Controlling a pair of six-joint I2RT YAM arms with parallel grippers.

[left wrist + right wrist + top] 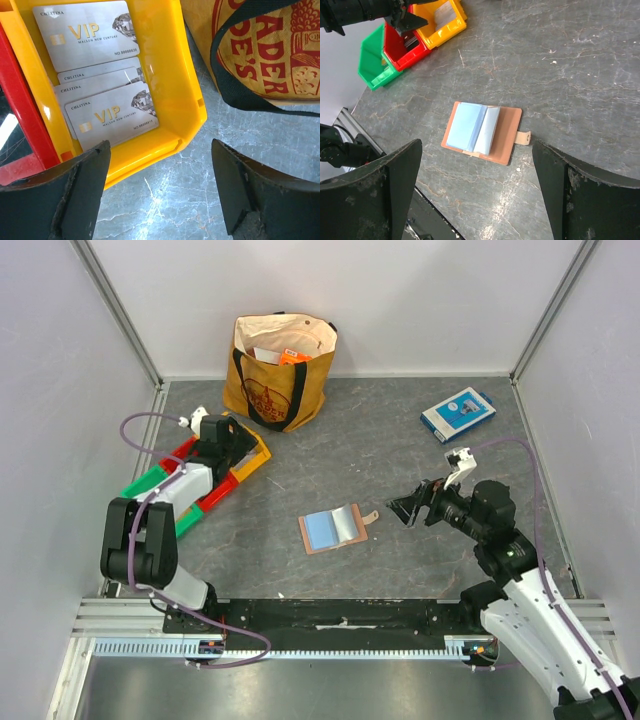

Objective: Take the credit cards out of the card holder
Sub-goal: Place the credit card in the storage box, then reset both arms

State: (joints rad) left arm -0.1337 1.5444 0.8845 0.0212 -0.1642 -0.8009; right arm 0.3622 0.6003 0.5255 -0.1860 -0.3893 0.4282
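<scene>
My left fingers [60,195] stand spread wide with nothing between them, hanging over the near lip of the yellow bin [192,107], which fills the upper left of the left wrist view. Inside it the credit cards [107,117] lie flat and overlapping, four silver ones as far as I can count, face up and touching one another. A red bin [20,105] sits against the yellow one at the left edge of that view, and a tan tote bag [270,50] is at the upper right. My right fingers [590,195] are spread wide too and hold nothing. They hover to the right of the card holder [482,132], which lies flat on the counter [570,75] in the middle of the right wrist view, opened like a book with its pale blue lining up and its snap tab [522,137] sticking out to the right. I see no card edge poking out of the pockets, though I cannot tell from here whether one is tucked deeper. I judge the drop into the bin done. The next move calls for lifting my left fingers clear and checking the pockets for any card left inside.
</scene>
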